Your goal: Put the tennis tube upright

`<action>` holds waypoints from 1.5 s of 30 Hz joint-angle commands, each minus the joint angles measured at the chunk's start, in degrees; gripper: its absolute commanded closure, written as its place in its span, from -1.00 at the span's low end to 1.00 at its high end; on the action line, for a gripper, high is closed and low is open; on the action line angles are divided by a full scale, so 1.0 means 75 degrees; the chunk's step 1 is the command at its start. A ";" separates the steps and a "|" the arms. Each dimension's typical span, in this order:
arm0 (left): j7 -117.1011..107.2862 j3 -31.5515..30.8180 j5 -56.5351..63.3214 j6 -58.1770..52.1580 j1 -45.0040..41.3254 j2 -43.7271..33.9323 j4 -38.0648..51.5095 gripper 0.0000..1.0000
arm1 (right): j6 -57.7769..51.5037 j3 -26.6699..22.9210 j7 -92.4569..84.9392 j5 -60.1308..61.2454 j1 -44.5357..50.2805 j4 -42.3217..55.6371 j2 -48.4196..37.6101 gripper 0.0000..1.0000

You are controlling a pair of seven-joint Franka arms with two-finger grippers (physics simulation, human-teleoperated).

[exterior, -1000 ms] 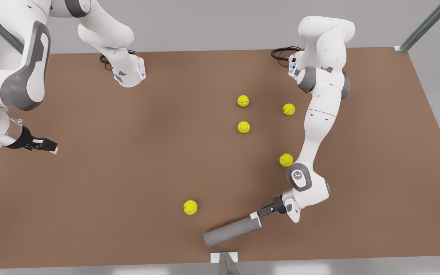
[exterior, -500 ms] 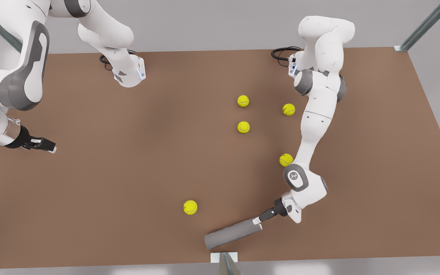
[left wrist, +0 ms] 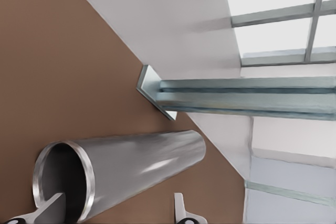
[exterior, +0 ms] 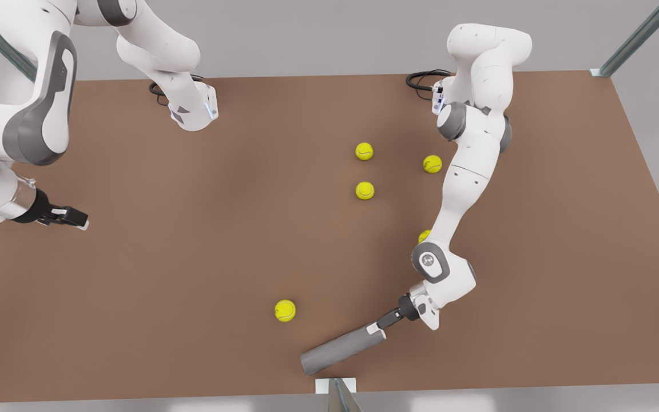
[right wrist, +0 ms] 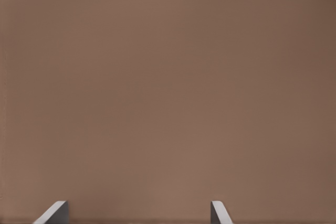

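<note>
High front view over the table (exterior: 192, 274); both wrist views close, sharing its brown top.

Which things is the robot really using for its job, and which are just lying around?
For the job:
- tube, lying on its side
- left gripper, open, one finger inside the tube's open end

Just lying about:
- five yellow balls on the table
- right gripper, open, waiting at the front view's left
</note>
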 commanded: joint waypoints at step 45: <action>0.0020 -0.1894 0.0004 0.0453 0.0238 0.0314 0.0391 0.57 | -0.0963 0.1302 0.0986 -0.0229 -0.0204 -0.0137 -0.0087 -1.00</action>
